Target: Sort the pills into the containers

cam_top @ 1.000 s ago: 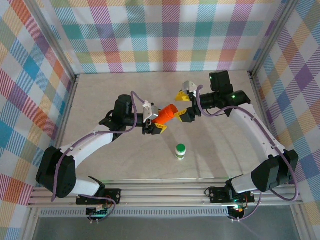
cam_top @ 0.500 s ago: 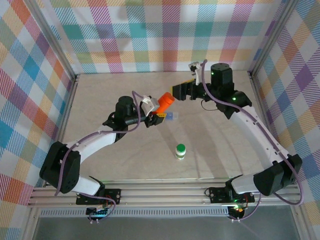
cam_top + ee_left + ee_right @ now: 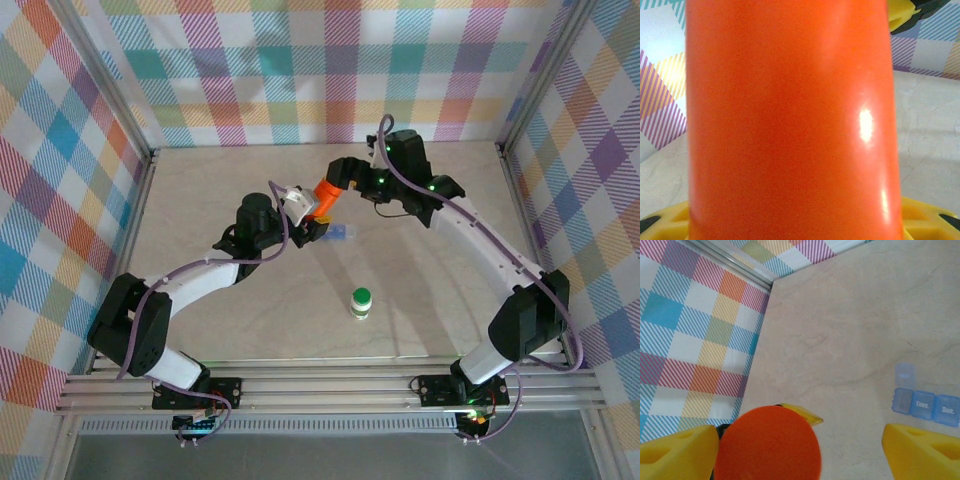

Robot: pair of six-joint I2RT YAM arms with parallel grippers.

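bottle [image 3: 327, 196] is up off the table, clamped across its body between the l gripper [image 3: 312, 218] fingers [image 3: 927, 216]. jaws part closed, snug on the plastic. its free end points away from that gripper, into the r gripper [image 3: 345, 173].

r gripper is wide open, holding nothing. one yellow finger [image 3: 677, 452] sits just beside the bottle end, the other well apart from it.

handling, my guess: light, stiff thin-wall plastic, prob w/ pills loose inside, so weight may shift when tipped. the glossy skin (bright glare spot in l wrist view) looks slippery, and it's round, so it can twist in a 2-finger grip. not fragile, but the wall may flex if squeezed hard. best hold is across the body, as the l gripper has it. for the end, put pads on opposite sides of the rim, centred. r gripper looks off-centre now. can't tell if that end is a cap or a base.

looks: plain orange, smooth, no label seen, end a flat orange disc.

pill box [image 3: 922, 405] is pale blue w/ day cells ("tues.", "sun."), and one lid looks open. it lies on the table below the r gripper, out past its far finger. green-cap bottle [image 3: 361, 302] stands well apart from both grippers.
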